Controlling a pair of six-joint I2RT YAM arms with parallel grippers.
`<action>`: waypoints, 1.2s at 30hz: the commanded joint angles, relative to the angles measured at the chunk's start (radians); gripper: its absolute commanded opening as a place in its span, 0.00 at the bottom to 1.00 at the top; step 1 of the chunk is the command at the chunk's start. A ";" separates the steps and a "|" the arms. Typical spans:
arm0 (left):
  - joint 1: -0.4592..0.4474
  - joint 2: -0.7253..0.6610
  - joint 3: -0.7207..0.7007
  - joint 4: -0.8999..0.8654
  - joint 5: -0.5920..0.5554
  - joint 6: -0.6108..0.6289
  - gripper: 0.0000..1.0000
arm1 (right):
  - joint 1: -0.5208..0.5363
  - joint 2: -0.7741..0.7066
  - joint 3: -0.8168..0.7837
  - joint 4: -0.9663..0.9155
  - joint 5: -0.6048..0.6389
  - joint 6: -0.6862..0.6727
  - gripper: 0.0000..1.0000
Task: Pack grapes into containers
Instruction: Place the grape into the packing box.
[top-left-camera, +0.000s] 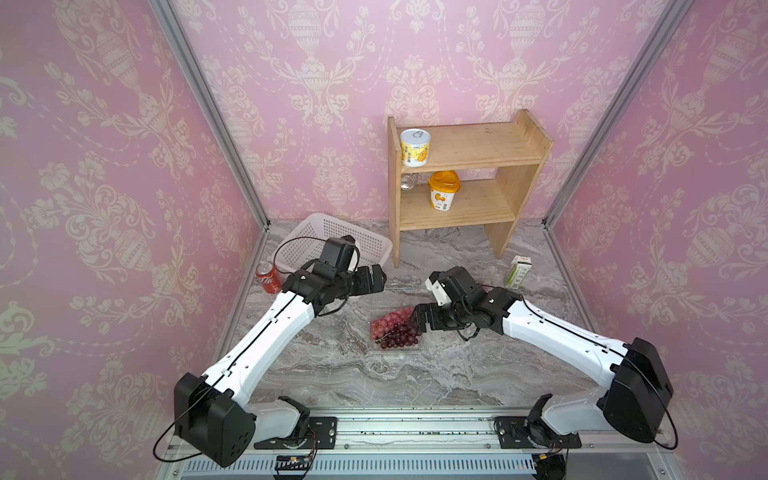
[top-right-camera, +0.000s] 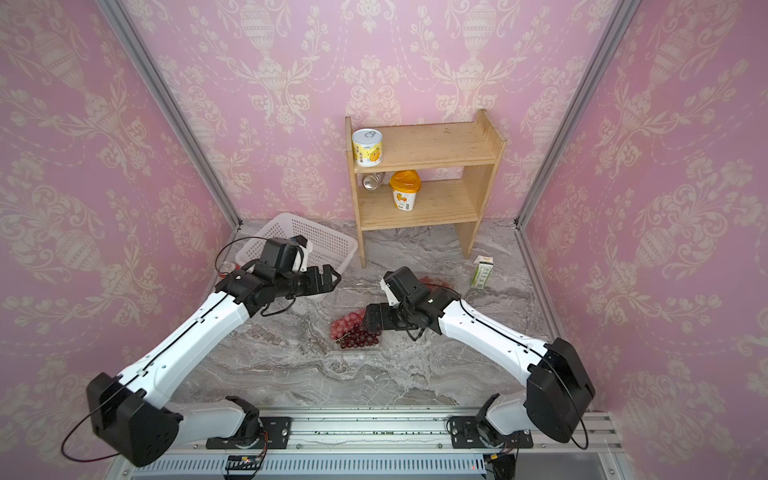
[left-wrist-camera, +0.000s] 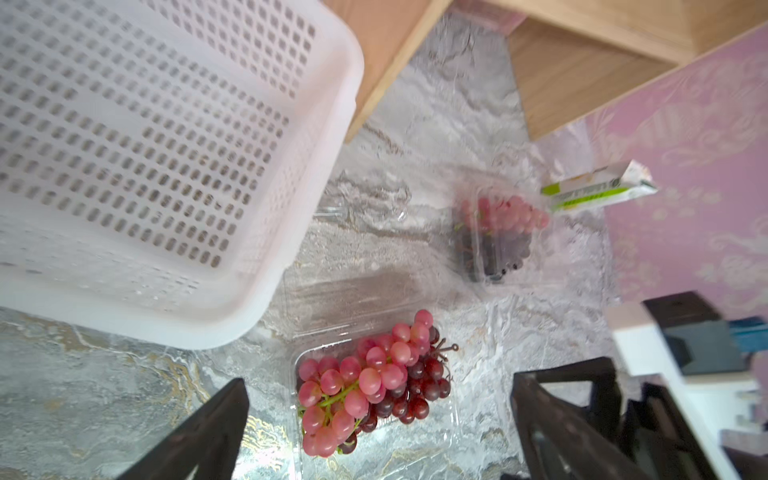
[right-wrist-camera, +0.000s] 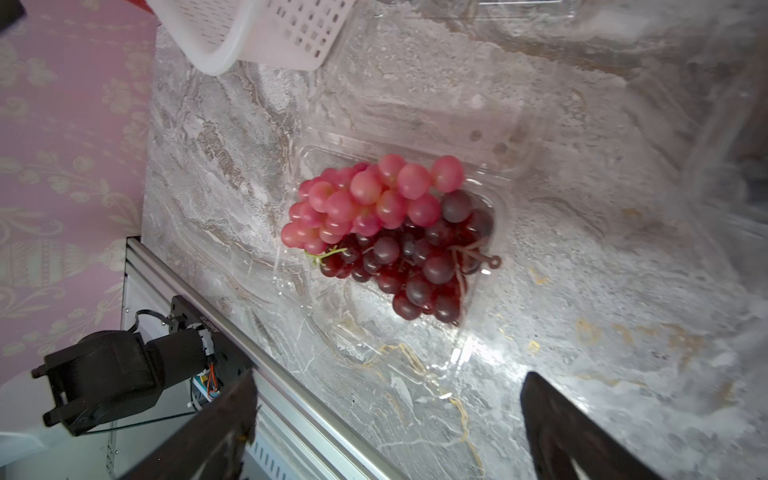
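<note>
While hanging above marble table (top-left-camera: 332, 365): left gripper (top-left-camera: 374, 277) with fingers (left-wrist-camera: 216, 419) spread wide, nothing but air between them. Position over the strip between white perforated basket (top-left-camera: 332, 235) and near container (left-wrist-camera: 455, 415); touching neither.

Right gripper (top-left-camera: 415, 321) much the same: fingers (right-wrist-camera: 552, 419) far apart, gripping nothing. Poised above the right-hand side of near container, clear of the fruit below.

Near container: clear plastic clamshell, open. Lid (left-wrist-camera: 357, 295) laid flat on the table toward the basket, joined to the tray along one long edge. In the tray, two bunches of grapes (top-left-camera: 392, 330), pressed together:
- light-red bunch (left-wrist-camera: 353, 382) on the side toward the basket, green stem showing, outer grapes reaching the tray's rim;
- dark-red bunch (right-wrist-camera: 419, 266) on the side toward the robot's base, brown stem with a small loop poking out at one end.

Far container (left-wrist-camera: 473, 270): also clear plastic, well apart from the near one, close to green-and-white carton (left-wrist-camera: 598, 189). Blurred in the left wrist view. Inside, second light-red cluster (left-wrist-camera: 507, 212) over near-black cluster (left-wrist-camera: 503, 249). Lid up or down: cannot tell. In a top view, only a sliver of red visible behind right arm (top-right-camera: 478, 320).
</note>
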 joint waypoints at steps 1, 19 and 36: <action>0.050 -0.059 0.018 -0.062 -0.037 0.027 0.99 | 0.019 0.067 0.061 0.075 -0.034 0.012 1.00; 0.118 -0.147 -0.085 -0.075 -0.020 0.048 0.99 | 0.026 0.383 0.215 0.193 -0.102 0.044 1.00; 0.121 -0.109 -0.138 -0.028 -0.002 0.045 0.99 | 0.021 0.324 0.226 0.102 -0.055 -0.004 1.00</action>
